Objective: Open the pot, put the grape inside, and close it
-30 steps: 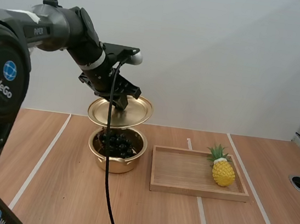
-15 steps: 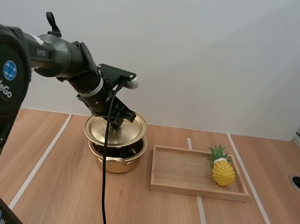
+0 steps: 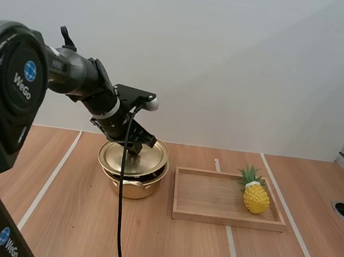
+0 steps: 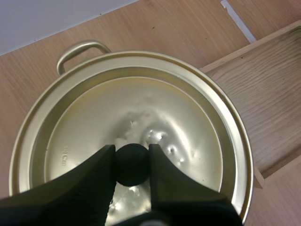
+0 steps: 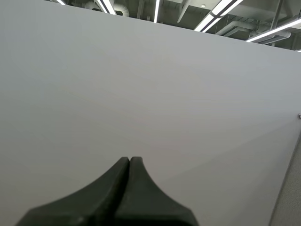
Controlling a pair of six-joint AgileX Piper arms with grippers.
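High view: the left arm [image 3: 80, 75] comes in from the left edge, its forearm slanting down and rightward over the light wooden table [image 3: 71, 217]. The wrist is bent so that the left gripper [image 3: 133, 144] points down onto the middle of the round golden metal lid [image 3: 147, 161]. That lid lies over the mouth of the golden metal pot [image 3: 129, 185], which stands on the table just to the left of the shallow rectangular wooden tray [image 3: 223, 219]. A yellow toy pineapple with a green crown [image 3: 256, 196] stands in the tray's right end, well apart from the pot.

Left wrist view: the left gripper [image 4: 131, 149] has its two black fingers [image 4: 101, 165] closed on the small black round knob [image 4: 132, 165] at the centre of the lid [image 4: 141, 103], one finger on each side, tips pinching it. A looped side handle of the pot [image 4: 82, 48] sticks out past the lid's rim, and a corner of the tray [image 4: 273, 94] lies close beside the pot.

Right wrist view: the right gripper [image 5: 129, 161] has its fingers pressed together into one dark wedge, holding nothing, in front of a plain grey wall.

The lid covers most of the pot's mouth, but a gap at the front right shows some of the dark inside. The lid does not sit fully down on the rim. The gripper hides the knob in the high view, and the left arm's base is cut off at the frame edge.
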